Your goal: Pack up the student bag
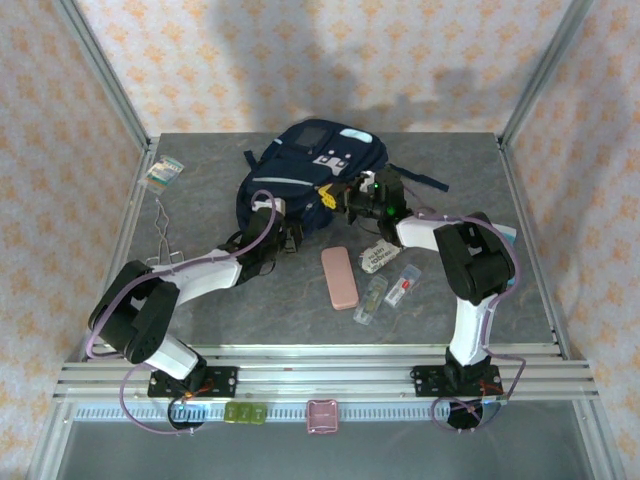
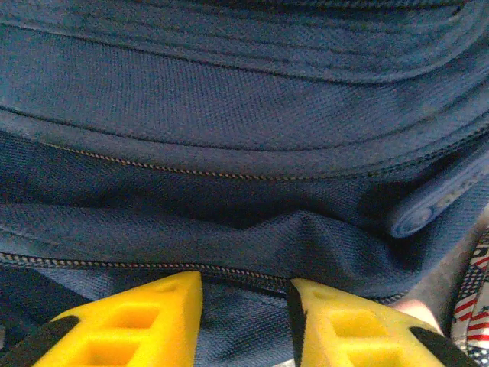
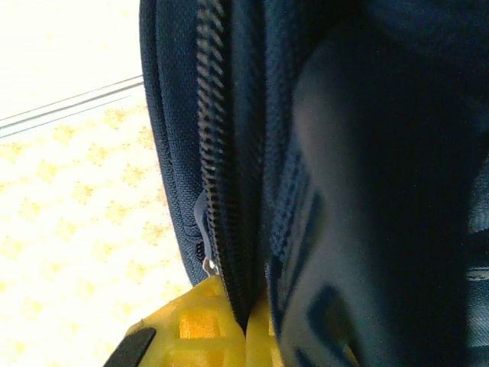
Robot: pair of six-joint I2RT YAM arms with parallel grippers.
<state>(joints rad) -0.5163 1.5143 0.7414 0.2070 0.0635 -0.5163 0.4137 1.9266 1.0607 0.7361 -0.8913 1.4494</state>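
Large navy-blue fabric student bag (image 1: 300, 165) with grey stripe lies right against both sets of fingertips. The right gripper (image 3: 244, 321) is clenched on the bag's zipper edge, fabric pinched between its yellow fingers. The left gripper (image 2: 244, 287) has its fingers parted and grasps nothing; a seam fold sits just beyond the tips. Best approach, I judge: hold the right pinch firm, have the left bite deep on the opposite lip, then spread gently.

Right claw (image 3: 243, 332), yellow, pinched tight on zippered edge of navy student bag (image 3: 359, 153). Zipper (image 3: 218, 145) teeth run vertically, pull just above claw. Patterned wall (image 3: 69, 229) at left.
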